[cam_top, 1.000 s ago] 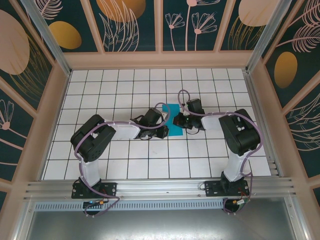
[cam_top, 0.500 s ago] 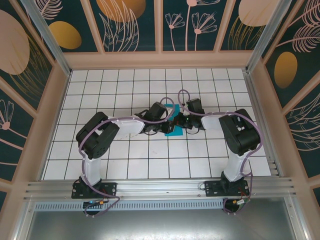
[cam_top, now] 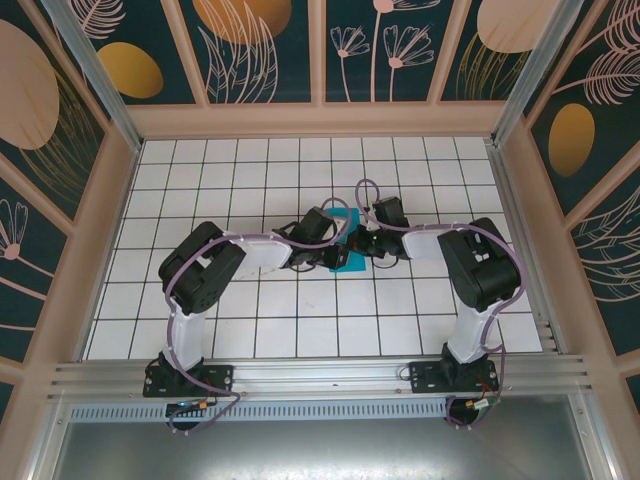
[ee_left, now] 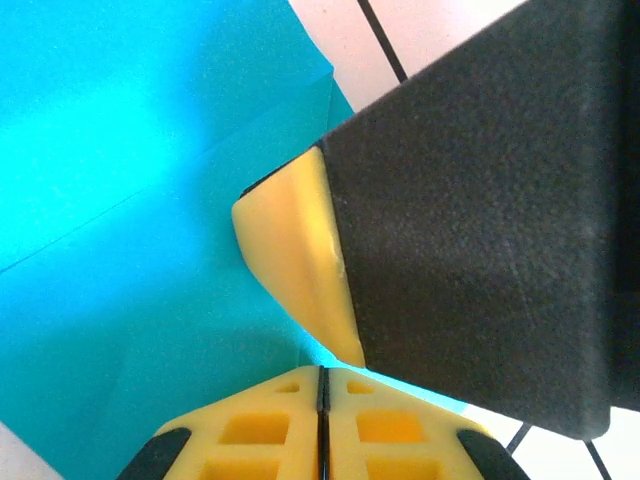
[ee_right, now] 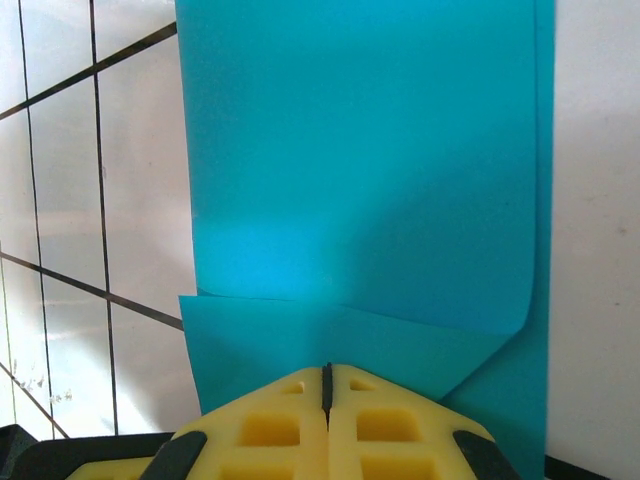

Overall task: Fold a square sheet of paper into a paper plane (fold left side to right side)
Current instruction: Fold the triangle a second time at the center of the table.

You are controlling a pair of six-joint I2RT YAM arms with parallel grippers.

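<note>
- The paper (cam_top: pixel 348 263) lies flat on the bench (cam_top: pixel 250 330), about mid-grid. From above, most of it is hidden under the two end effectors, and slivers of cyan show at its far and near ends.
- The left end effector (cam_top: pixel 335 250) reaches in over the paper from its left side and the right end effector (cam_top: pixel 360 243) from its right. From above, their tips are too small and crowded to tell apart.
- In the left wrist view, the left end effector's yellow fingers (ee_left: pixel 260 435) are pressed together with a thin dark seam between them, low over the paper. I cannot tell whether a layer is caught in the seam.
- Just beyond them over the paper, one finger of the right end effector blocks the right of that view. It has a matt, grainy black body and a smooth yellow pad (ee_left: pixel 295 260) with a rounded tip.
- In the right wrist view, the right end effector's fingers are also together, at the paper's near edge. Whether they touch the paper is hard to judge.
- The paper is thin, plain cyan-teal and layered. The top layer is a tall rectangle with straight long edges, and its near right corner bows up a little.
- A lower layer with a slanted edge pokes out of the paper toward the fingers.
- A faint straight crease crosses the paper in the left wrist view.
- The bench is glossy white tile with dark grout lines.
</note>
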